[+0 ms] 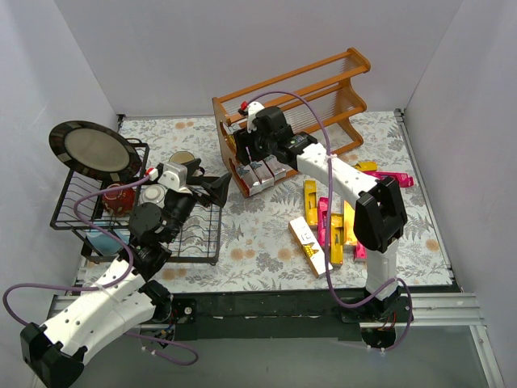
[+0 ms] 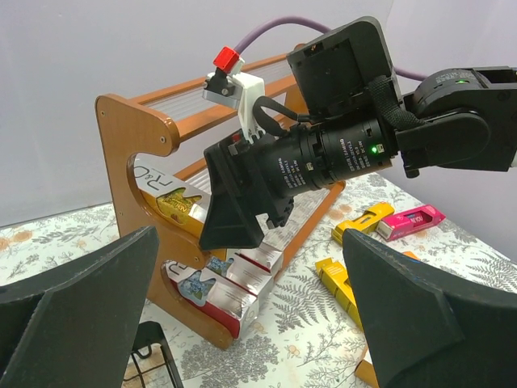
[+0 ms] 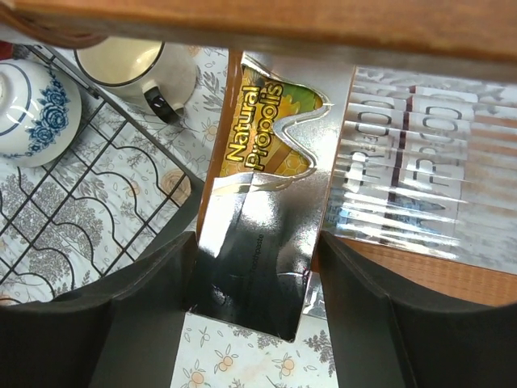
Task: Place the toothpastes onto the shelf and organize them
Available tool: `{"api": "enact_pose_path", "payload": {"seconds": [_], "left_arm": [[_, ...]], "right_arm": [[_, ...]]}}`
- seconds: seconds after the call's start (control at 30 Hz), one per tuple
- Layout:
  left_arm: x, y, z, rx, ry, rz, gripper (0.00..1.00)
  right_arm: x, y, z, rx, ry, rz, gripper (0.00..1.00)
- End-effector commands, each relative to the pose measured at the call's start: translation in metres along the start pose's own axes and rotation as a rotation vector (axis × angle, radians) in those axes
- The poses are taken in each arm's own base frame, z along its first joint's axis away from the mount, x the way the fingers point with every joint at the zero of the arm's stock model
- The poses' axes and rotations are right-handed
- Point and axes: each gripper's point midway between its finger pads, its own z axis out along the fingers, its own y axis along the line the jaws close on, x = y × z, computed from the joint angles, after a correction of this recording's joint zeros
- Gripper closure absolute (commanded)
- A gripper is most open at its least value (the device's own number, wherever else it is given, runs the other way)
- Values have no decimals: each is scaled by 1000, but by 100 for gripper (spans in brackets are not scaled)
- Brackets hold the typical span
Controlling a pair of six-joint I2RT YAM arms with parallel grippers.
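Right pincer [image 3: 257,242] is straddling a silver toothpaste carton [image 3: 262,153] at the left end of the shelf [image 2: 121,153]. Its fingers are standing partly apart along the carton's long sides; whether they are pressing it or only flanking it I cannot tell. The carton seems to be resting on the shelf's middle tier, above other cartons [image 2: 234,283] sitting on the lowest one.

To finish this placement well, the fingers should be parting evenly and then drawing straight back. That way neither pad is dragging the carton askew or off the shelf.

The right arm is reaching in from the front of the shelf, forearm stretched and wrist tipped down onto the tier. The left pincer [image 1: 216,187] is gaping wide and empty, hovering left of the shelf. Loose toothpastes [image 1: 331,230] are lying on the counter [image 1: 258,242] in front of the shelf.
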Motion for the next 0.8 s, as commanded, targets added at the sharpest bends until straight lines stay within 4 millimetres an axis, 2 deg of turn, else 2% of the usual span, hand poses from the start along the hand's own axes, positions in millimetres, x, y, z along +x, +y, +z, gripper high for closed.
{"api": "enact_pose_path", "payload": {"seconds": [0.0,0.2,0.3,0.33,0.4,0.43,0.47,0.5,0.53,0.57,0.6,0.63,0.67,0.7,0.73,0.77], "left_arm": [[-2,-1,0,10,2,6,2],[-5,-3,0,18,-5,5,2],[-5,-3,-1,20,-5,5,2],[-6,-3,0,18,-5,5,2],[-7,-3,-1,19,-8,4,2],[-7,-3,-1,20,-8,4,2],[-7,-3,-1,20,-8,4,2],[-8,-3,-2,21,-12,4,2],[-9,-3,-2,19,-14,5,2],[-9,-2,-2,18,-14,5,2],[-11,-2,-3,17,-20,4,2],[-12,-2,-3,14,-22,4,2],[-12,-2,-3,15,-22,6,2],[-12,-2,-3,15,-21,6,2],[-13,-2,-3,15,-24,6,2],[-12,-2,-2,14,-22,6,2]], "right_arm": [[-31,13,-16,-57,-98,-18,28],[-39,13,-35,-43,-132,-19,14],[-44,12,-50,-27,-155,-25,11],[-51,13,-62,-20,-178,-28,11],[-43,8,-70,7,-175,-28,9],[-49,9,-85,13,-201,-33,8],[-33,6,-86,20,-170,-30,8],[-31,0,-92,53,-174,-28,7],[-32,1,-109,57,-196,-29,6],[-11,-4,-110,78,-160,-21,6],[-1,-7,-115,90,-147,-16,5],[-2,-7,-133,101,-172,-8,5],[8,-10,-139,118,-163,-1,5],[38,-14,-139,131,-105,22,5],[40,-13,-154,133,-124,32,4],[53,-16,-159,147,-110,44,4]]}}
